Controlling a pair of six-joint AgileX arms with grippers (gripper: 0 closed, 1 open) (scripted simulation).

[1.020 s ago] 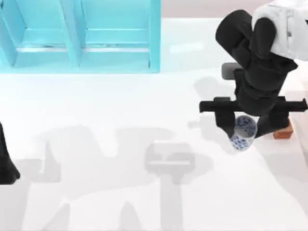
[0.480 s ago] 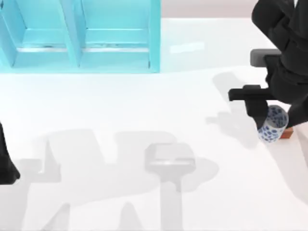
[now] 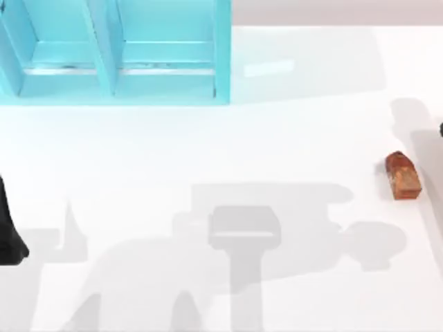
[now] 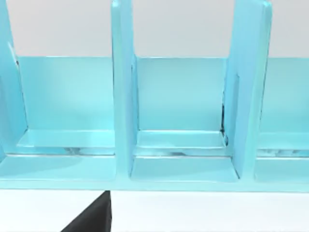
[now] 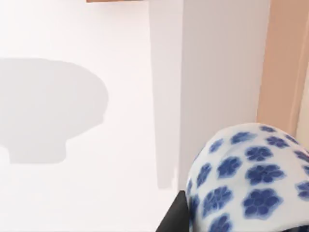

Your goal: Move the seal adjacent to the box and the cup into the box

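While my left arm (image 3: 10, 232) sits parked at the table's left edge, my right arm is almost wholly past the right edge, with just a dark speck (image 3: 440, 129) of it showing from above. From its wrist camera I see the cup (image 5: 251, 181) close under the lens, a dark finger (image 5: 175, 215) touching its side; I cannot tell how far the jaws stand apart, nor whether they hold the cup. Beside the cup, a pale beige wall, the box (image 5: 285, 67), stands against the white table (image 5: 72, 183).

A second ago that arm hung over the table's right part with the cup between its fingers, hiding most of the seal; half a second ago it had slid further right. Now arm and cup have left the top view and the seal (image 3: 403, 176) lies uncovered in the same spot, near the right edge.

The cyan shelf (image 3: 118, 52) stands at the far left, well apart from the seal. The left wrist camera faces its compartments (image 4: 178, 111), and I cannot tell that gripper's jaws either.
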